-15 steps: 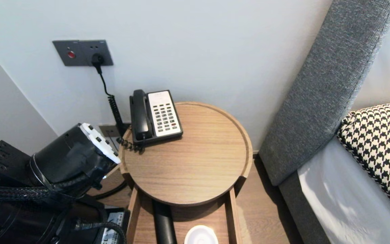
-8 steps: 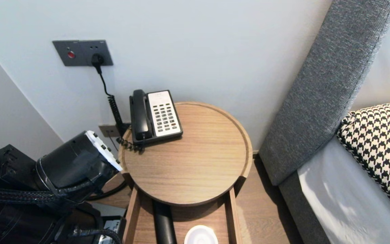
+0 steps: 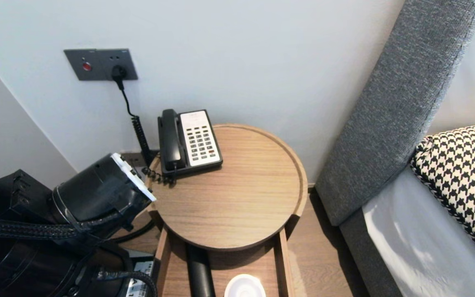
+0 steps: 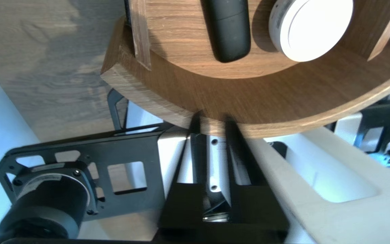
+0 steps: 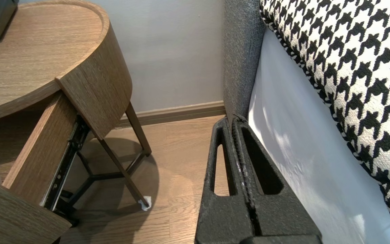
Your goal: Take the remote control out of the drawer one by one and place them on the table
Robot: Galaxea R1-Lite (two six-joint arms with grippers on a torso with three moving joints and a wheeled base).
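Low in front of the round surface, the left gripper has its tips at the rim of the drawer front. Its fingers are a little apart, with a sliver of rim showing between them. Whether they pinch it or only touch, I cannot tell. The right gripper is parked over the floor beside the bed, fingers pressed together on nothing.

The drawer is open, out from under the surface and toward the robot. Its long axis runs wall-to-robot along the rails, and the curved front lies crosswise, facing the robot. Inside, a black bar lies along that axis, with a white tub just beside it.

Risks, as I judge them:
- Contact is at the tips only, on a smooth curved rim, so any sideways load could skid the fingers off.
- Force off the rail line could bind the drawer or rock the thin legs, with the telephone near the surface's edge.
- A jerk would slide the bar and tub.
- The left arm sits close to the coiled cord, which could snag.
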